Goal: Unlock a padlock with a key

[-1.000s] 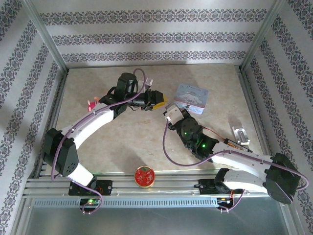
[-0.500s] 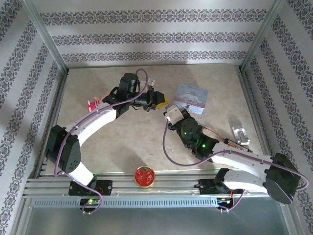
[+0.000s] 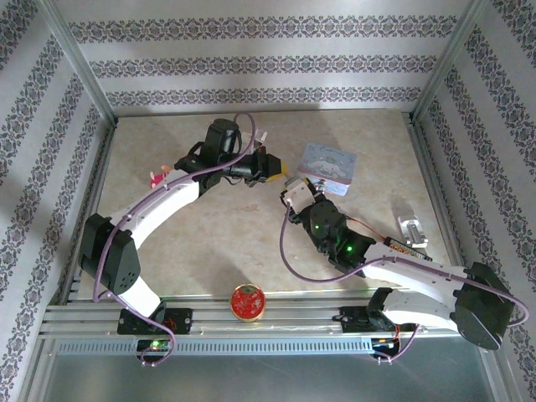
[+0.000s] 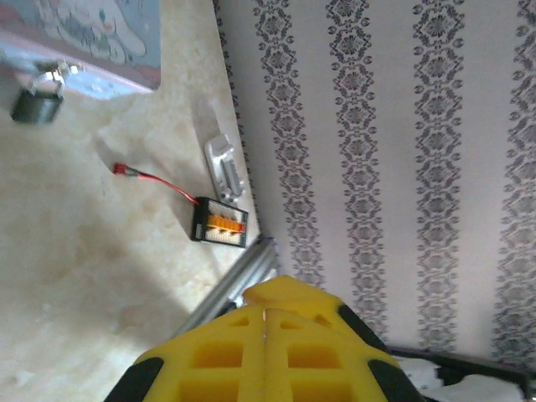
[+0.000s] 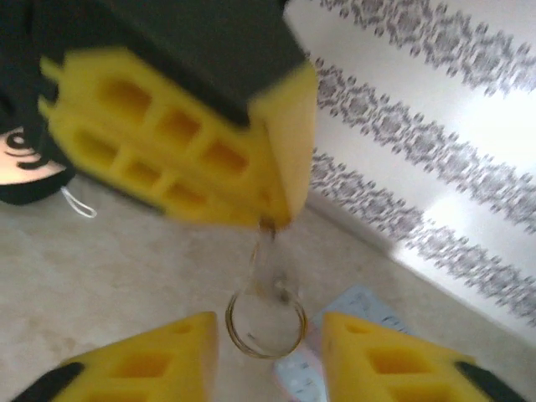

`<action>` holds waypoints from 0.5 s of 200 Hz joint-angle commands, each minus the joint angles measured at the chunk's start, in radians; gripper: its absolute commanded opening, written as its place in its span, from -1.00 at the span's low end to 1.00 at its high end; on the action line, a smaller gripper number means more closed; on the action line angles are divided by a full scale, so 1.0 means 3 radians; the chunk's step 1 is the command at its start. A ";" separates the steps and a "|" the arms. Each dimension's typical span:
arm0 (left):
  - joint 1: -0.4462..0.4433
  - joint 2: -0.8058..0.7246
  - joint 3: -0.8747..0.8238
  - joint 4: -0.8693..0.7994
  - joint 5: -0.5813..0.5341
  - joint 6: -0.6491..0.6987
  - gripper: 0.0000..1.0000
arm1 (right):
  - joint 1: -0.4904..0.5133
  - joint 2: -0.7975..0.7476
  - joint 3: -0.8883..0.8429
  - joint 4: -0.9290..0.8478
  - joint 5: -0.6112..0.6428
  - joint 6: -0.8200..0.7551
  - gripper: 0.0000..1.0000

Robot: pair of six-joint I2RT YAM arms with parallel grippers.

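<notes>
Currently left pincer (image 3: 276, 169) is clamped shut on the key (image 5: 265, 247), ring (image 5: 264, 325) dangling below it. Right pincer (image 5: 268, 339) is partly open, jaws flanking the ring. Padlock (image 4: 35, 105) hangs off the tin (image 3: 327, 166), 2 o'clock of worktop (image 3: 209, 251) centre. Right pincer sits near the tin's 8 o'clock.

Bright, washed-out light; soft shadows on the table (image 3: 209, 243); right wrist view blurred.
</notes>
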 commanded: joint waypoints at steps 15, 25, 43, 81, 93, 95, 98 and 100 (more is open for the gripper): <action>-0.0004 -0.0008 0.0806 -0.1750 -0.0459 0.1899 -1.00 | -0.0193 -0.0342 0.0189 -0.0832 -0.0654 0.0718 0.29; -0.0005 -0.0024 0.0878 -0.1927 -0.0480 0.2227 -1.00 | -0.0318 -0.0444 0.0222 -0.1050 -0.1018 0.0992 0.39; -0.0015 -0.0115 0.0886 -0.2032 -0.0406 0.2689 -1.00 | -0.0690 -0.0590 0.0220 -0.1196 -0.1950 0.1531 0.38; -0.0019 -0.0426 0.0493 -0.1533 0.0048 0.3247 -1.00 | -0.0959 -0.0704 0.0217 -0.1032 -0.3116 0.2050 0.20; -0.0018 -0.0504 0.0350 -0.1310 0.0197 0.3286 -1.00 | -0.0956 -0.0742 0.0223 -0.0964 -0.3261 0.2087 0.16; -0.0021 -0.0512 0.0335 -0.1275 0.0221 0.3280 -1.00 | -0.0955 -0.0751 0.0219 -0.0948 -0.3280 0.2092 0.16; -0.0024 -0.0519 0.0307 -0.1222 0.0260 0.3273 -1.00 | -0.0958 -0.0760 0.0216 -0.0924 -0.3302 0.2100 0.15; -0.0019 -0.0527 0.0291 -0.1196 0.0290 0.3259 -1.00 | -0.0956 -0.0771 0.0214 -0.0910 -0.3313 0.2108 0.14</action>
